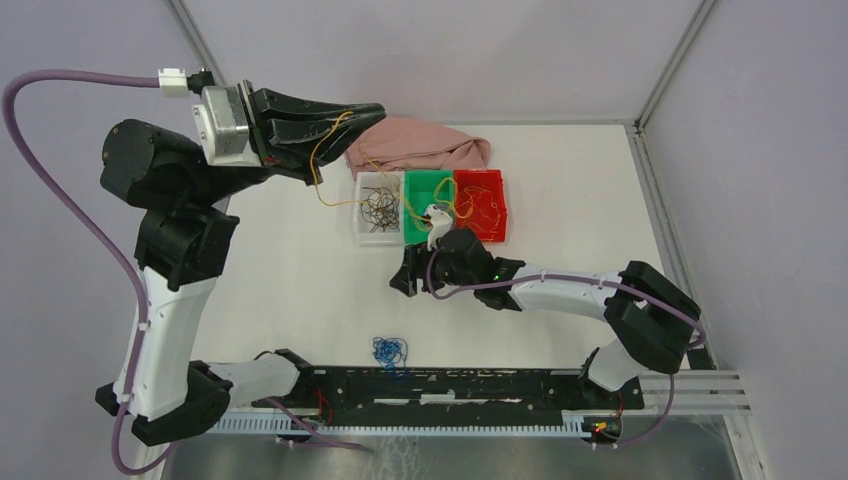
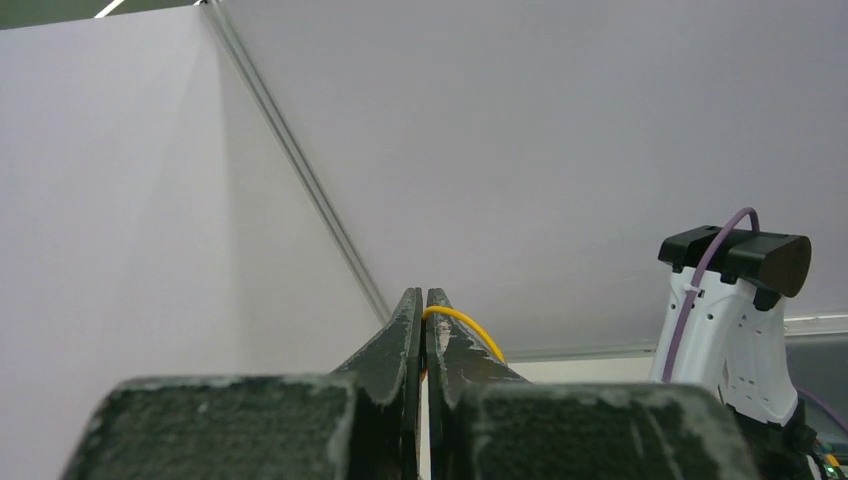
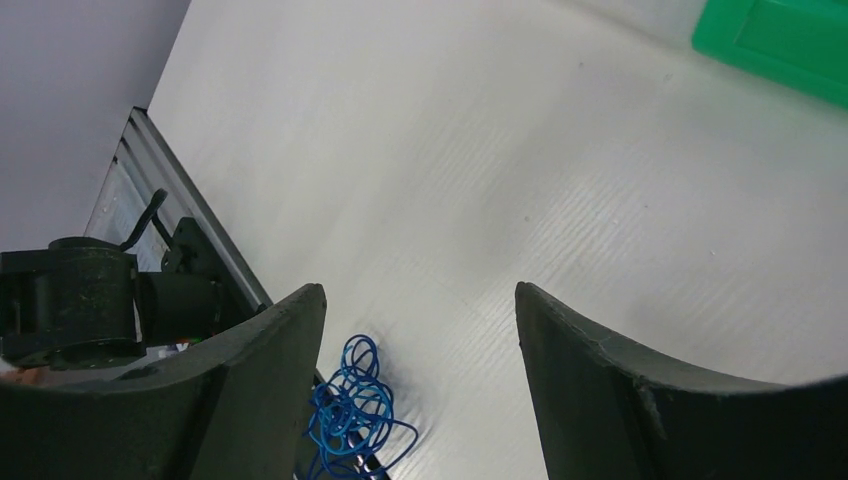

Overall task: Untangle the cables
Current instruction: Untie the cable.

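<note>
From the overhead camera, we note the left gripper [image 1: 374, 110] raised at the far left of the table [image 1: 300, 290], its fingers pressed together on a yellow cable [image 1: 323, 152]. That cable hangs in a loop and trails down toward a row of three bins. The clear bin [image 1: 364, 233] holds dark curly cables [image 1: 380, 212], the green bin [image 1: 428, 180] sits in the middle, and the red bin [image 1: 494, 232] holds orange cables [image 1: 480, 205]. A pink cloth [image 1: 420, 145] lies just behind the bins. The right gripper [image 1: 407, 281] sits low over the table just in front of the green bin. A small knot of blue cables [image 1: 390, 350] rests apart near the front rail [image 1: 480, 385]. From the left wrist camera, we see the left gripper [image 2: 425, 296] closed tight, with the yellow cable [image 2: 466, 325] arching out between the fingers. From the right wrist camera, we see the right gripper [image 3: 420, 292] spread wide and holding nothing, the blue cables [image 3: 350, 420] lying on the table beyond the left finger, and a corner of the green bin [image 3: 790, 45] at the upper right.
</note>
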Available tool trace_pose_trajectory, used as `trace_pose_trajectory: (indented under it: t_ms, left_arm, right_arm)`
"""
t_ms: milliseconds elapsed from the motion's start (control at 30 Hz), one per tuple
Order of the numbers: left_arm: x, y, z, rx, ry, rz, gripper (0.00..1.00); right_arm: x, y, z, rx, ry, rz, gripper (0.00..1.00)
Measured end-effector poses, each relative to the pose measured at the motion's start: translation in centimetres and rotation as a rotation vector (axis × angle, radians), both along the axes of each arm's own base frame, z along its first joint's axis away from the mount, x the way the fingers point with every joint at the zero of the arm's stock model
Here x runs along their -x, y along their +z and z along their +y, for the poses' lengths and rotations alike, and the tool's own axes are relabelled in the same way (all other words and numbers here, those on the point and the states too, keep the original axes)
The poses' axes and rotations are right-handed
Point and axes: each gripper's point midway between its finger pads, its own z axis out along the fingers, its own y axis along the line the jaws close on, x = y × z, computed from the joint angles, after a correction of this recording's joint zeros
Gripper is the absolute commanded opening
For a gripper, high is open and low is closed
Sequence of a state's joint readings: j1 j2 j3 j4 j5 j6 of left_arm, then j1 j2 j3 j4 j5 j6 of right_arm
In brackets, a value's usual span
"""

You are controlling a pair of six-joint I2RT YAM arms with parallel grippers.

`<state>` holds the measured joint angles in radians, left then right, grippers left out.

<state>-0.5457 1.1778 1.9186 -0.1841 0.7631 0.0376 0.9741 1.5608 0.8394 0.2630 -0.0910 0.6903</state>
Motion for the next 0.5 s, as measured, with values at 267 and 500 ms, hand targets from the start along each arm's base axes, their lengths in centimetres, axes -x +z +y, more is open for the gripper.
trace_pose_trajectory:
  t_ms: [267, 500]
  left_arm:
    - [-2.0, -3.5, -0.1, -0.025, 0.064, 0.076, 0.03]
    - [-7.1, -11.5, -1.2, -0.117, 0.182, 0.225, 0.03]
  right_arm:
    - [-3.0, 2.1, -4.5, 0.119, -0.155, -0.066, 0.79]
    - [-9.5, 8.2, -16.0, 0.177, -0.539, -0.161, 0.75]
